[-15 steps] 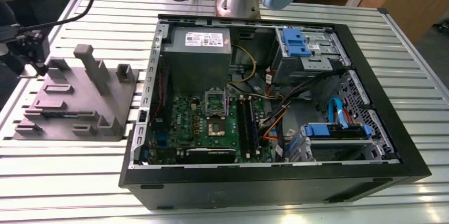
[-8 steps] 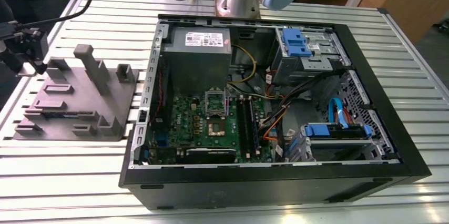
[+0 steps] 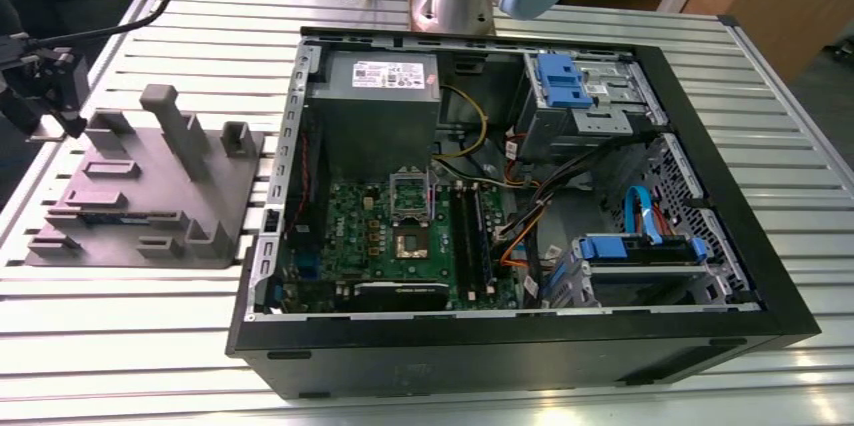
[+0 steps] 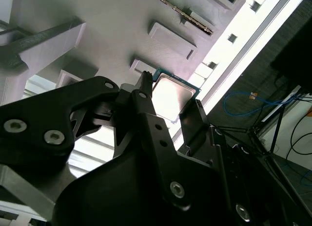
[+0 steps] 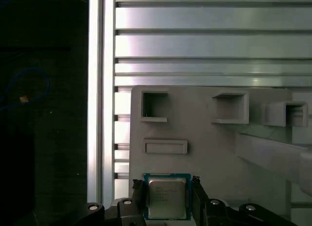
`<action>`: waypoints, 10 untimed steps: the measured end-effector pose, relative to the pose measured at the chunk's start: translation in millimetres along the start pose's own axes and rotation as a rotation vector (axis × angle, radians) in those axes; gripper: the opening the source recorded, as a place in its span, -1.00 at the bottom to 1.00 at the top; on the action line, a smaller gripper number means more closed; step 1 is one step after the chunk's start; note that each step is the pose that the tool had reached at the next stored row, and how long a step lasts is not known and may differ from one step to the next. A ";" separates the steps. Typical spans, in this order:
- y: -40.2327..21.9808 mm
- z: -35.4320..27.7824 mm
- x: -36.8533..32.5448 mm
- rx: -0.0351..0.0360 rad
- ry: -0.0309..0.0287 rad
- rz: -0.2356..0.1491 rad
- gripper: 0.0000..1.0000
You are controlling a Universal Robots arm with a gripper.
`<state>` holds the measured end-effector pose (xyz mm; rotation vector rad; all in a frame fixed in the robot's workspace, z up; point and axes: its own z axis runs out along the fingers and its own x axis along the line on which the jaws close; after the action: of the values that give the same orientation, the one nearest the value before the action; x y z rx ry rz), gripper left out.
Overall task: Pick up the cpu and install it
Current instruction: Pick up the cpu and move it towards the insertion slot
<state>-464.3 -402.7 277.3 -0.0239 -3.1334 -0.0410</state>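
Near one edge of the grey holder block [image 5: 214, 138], on the exterior view's left of the open computer case [image 3: 534, 356], the cpu [image 5: 166, 199] was held flat with its silvery top up. It was up in the air, not in a seat in the block.

The gripper [image 5: 165, 183] hung directly over it. In both wrist views the jaws stood one on each side of the chip, close against two opposite edges. They were pinching it, not merely bracketing it; the chip was held up clear of the block.

The block rested on the ribbed metal tabletop [image 3: 134, 346], just beside the case, probably so that the carry would be short. The case lay on its side with its cover off, which turned the green circuit board [image 3: 387, 246] face up. On that board the socket [image 3: 410, 238] showed a dark centre. Its shiny frame seemed to be swung up out of the way, so I judged the socket open and unfilled.
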 end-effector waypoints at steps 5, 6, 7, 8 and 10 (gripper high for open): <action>0.1 -4.6 0.0 0.0001 0.0000 0.000 -0.05; 0.1 -5.4 0.0 0.0000 0.0000 0.000 -0.05; 0.2 -6.2 0.0 0.0000 0.0000 0.000 -0.05; 0.2 -6.9 0.0 0.0000 -0.0001 0.000 -0.05; 0.2 -8.6 0.0 0.0001 0.0000 0.000 -0.05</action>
<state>-464.3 -402.7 285.8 -0.0238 -3.1334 -0.0409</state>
